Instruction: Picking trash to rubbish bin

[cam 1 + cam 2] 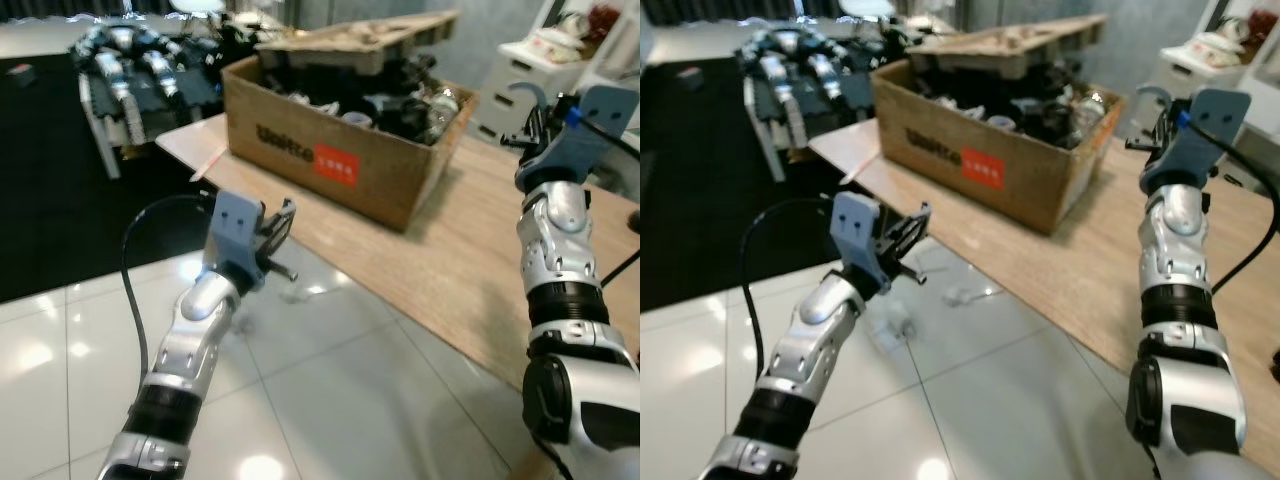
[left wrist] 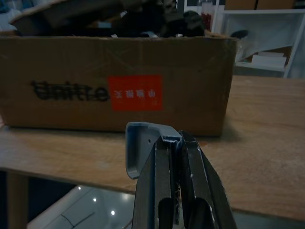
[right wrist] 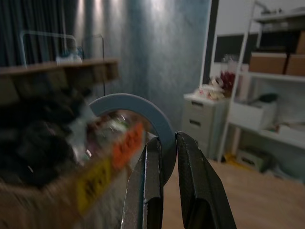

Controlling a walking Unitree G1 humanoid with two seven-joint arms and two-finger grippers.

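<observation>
A wooden table [image 1: 470, 250] runs across the room over a glossy white tiled floor [image 1: 330, 380], and on it stands an open cardboard box [image 1: 345, 160] with a red label on its side, crammed with dark odds and ends and topped by a tilted cardboard tray [image 1: 365, 40]. The left gripper [image 1: 283, 225] hangs out over the floor just short of the table's near edge, level with the box's front; from its wrist the two black fingers [image 2: 162, 191] lie pressed together with a small pale grey angled piece [image 2: 140, 143] caught at their tips, the box's red label straight ahead of them. The right gripper [image 1: 530, 120] is raised above the table just beside the box's right end, and its fingers [image 3: 147, 191] are nipped onto the rim of a pale grey ring [image 3: 143, 117], which stands upright between them near the box's upper corner. On the tiles below the left arm, a couple of small white scraps [image 1: 962, 294] lie near the table's edge. Behind the box, on a low white stand over dark carpet, lies a heap of silver and black robot parts [image 1: 135, 65], and a white drawer unit [image 1: 515, 85] stands further back on the right.
</observation>
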